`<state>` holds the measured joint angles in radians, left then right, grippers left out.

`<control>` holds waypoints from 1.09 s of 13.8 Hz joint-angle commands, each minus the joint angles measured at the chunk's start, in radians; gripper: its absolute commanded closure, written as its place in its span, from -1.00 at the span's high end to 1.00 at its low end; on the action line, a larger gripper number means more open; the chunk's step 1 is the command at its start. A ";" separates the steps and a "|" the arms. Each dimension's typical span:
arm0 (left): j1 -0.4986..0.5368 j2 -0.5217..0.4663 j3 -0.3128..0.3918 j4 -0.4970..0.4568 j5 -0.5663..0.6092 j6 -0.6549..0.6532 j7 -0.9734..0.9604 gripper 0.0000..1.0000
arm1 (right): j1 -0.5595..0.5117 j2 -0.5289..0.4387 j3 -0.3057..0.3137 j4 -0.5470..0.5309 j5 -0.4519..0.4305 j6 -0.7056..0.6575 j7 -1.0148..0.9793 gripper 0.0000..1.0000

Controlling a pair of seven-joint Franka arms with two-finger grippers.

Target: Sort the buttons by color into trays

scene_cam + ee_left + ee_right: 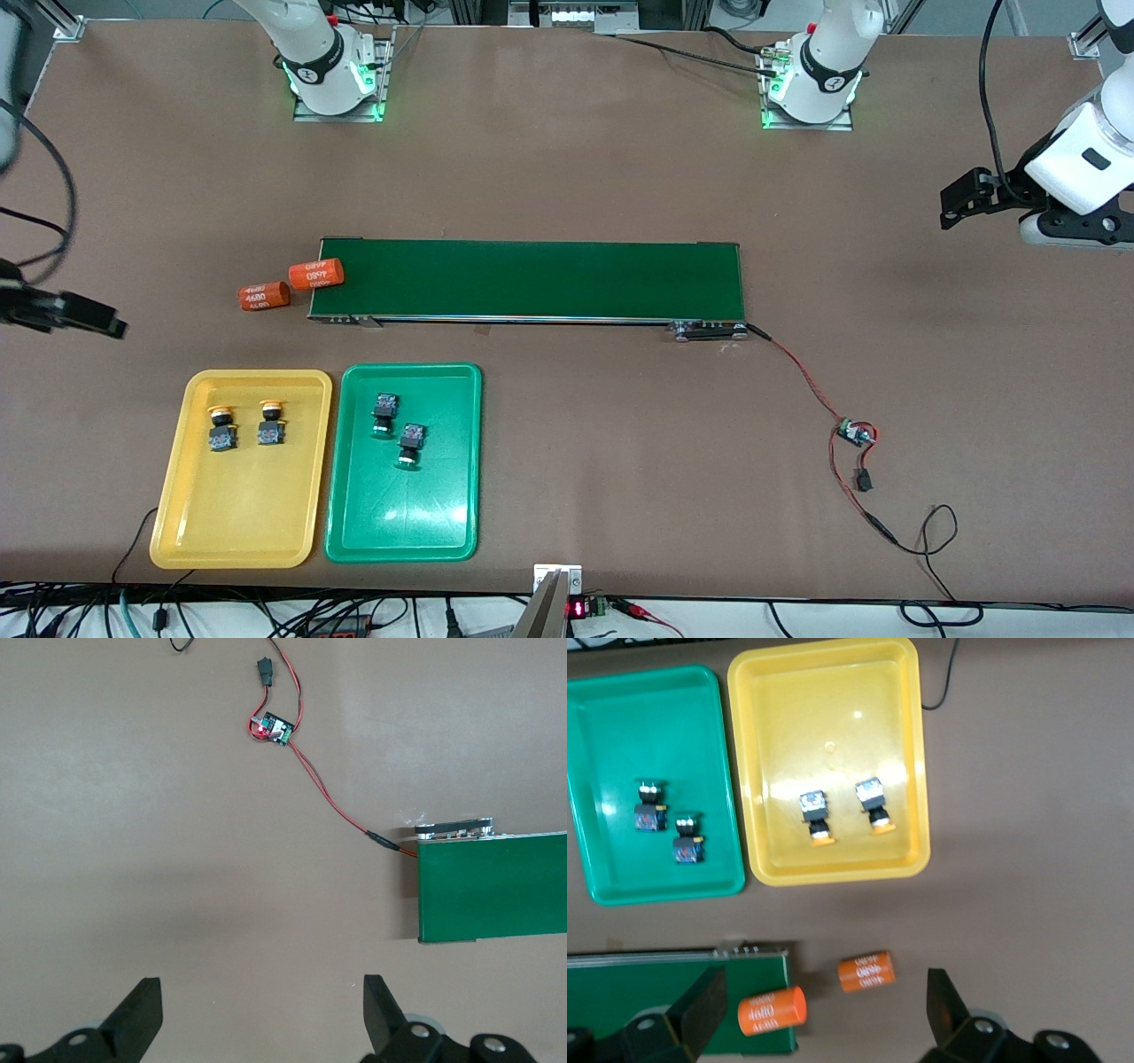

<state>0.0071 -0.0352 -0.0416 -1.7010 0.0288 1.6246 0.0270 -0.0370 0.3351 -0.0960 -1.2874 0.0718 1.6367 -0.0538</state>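
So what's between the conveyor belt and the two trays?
Bare tabletop lies between the conveyor belt and the yellow tray and green tray, shown in the front view.

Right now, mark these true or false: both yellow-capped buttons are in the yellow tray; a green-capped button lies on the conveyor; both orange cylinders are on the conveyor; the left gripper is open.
1. Both yellow-capped buttons are in the yellow tray: true.
2. False: both green-capped buttons lie in the green tray; none is on the conveyor.
3. False: one orange cylinder rests on its end, the other orange cylinder on the table.
4. The left gripper is open: true.
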 commanded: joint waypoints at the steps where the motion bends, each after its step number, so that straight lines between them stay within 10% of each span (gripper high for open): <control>1: -0.009 -0.006 0.002 0.011 0.017 -0.020 -0.012 1.00 | -0.011 -0.149 0.027 -0.157 -0.013 -0.004 0.009 1.00; 15: -0.009 -0.005 0.002 0.018 0.017 -0.026 -0.012 1.00 | 0.094 -0.367 -0.039 -0.384 -0.096 -0.020 0.029 1.00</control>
<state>0.0069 -0.0353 -0.0416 -1.6994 0.0288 1.6232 0.0270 0.0437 0.0302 -0.1324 -1.6053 -0.0074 1.6096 -0.0373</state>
